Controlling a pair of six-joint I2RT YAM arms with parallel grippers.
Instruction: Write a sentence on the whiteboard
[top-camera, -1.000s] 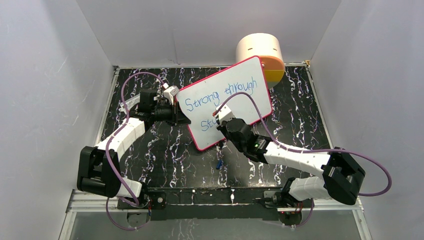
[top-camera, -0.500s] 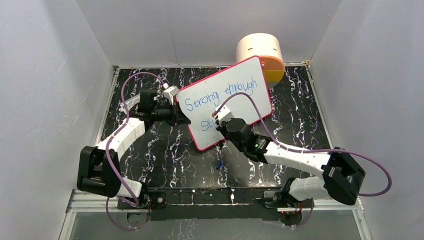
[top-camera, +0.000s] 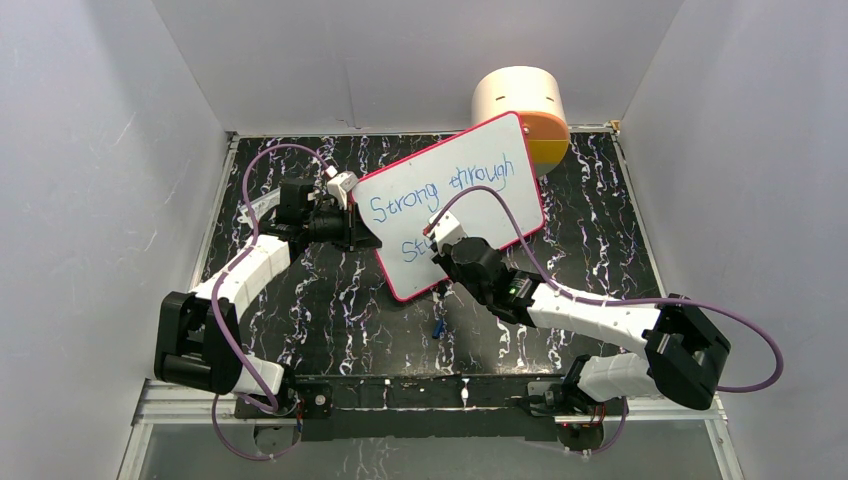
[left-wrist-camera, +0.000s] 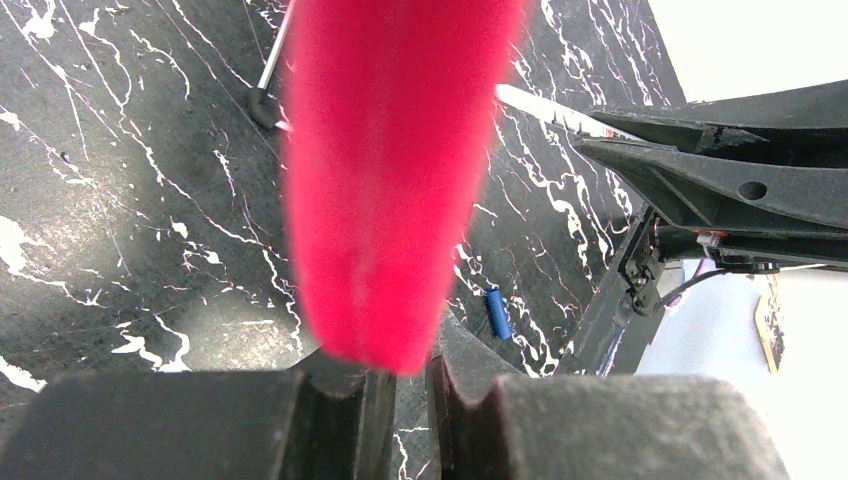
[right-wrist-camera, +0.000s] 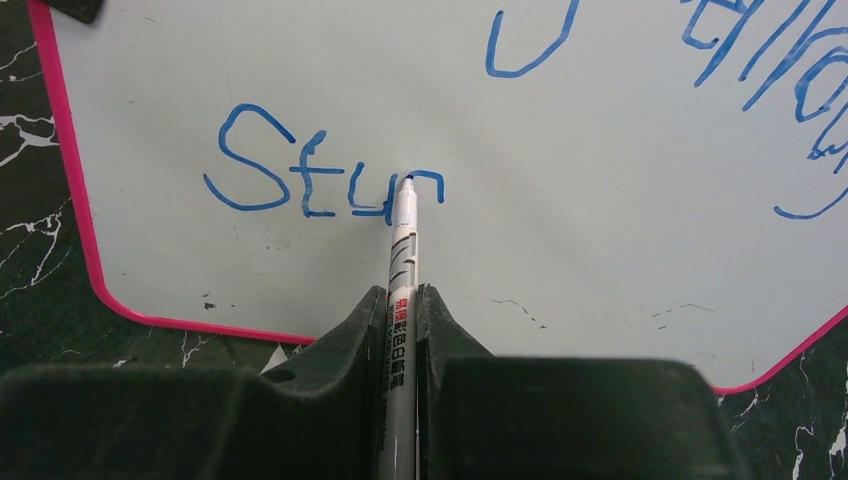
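Note:
The whiteboard (top-camera: 470, 150), white with a pink frame, lies tilted across the black marbled table. Blue lettering, the sentence (top-camera: 440, 188), reads "Strong through", with a second line (right-wrist-camera: 310, 178) beginning "Stu" and a further stroke. My left gripper (top-camera: 364, 239) is shut on the board's left edge; in its wrist view the blurred pink frame (left-wrist-camera: 385, 180) runs down between the fingers (left-wrist-camera: 400, 365). My right gripper (top-camera: 437, 244) is over the board's lower part, shut (right-wrist-camera: 402, 300) on a grey marker (right-wrist-camera: 404, 260). The marker's tip touches the board at the end of the last stroke.
A cream cylinder with an orange-yellow face (top-camera: 522, 102) stands behind the board's far corner. A small blue marker cap (top-camera: 438, 327) lies on the table near the board's lower edge, and the cap (left-wrist-camera: 496, 312) also shows from the left wrist. White walls enclose three sides.

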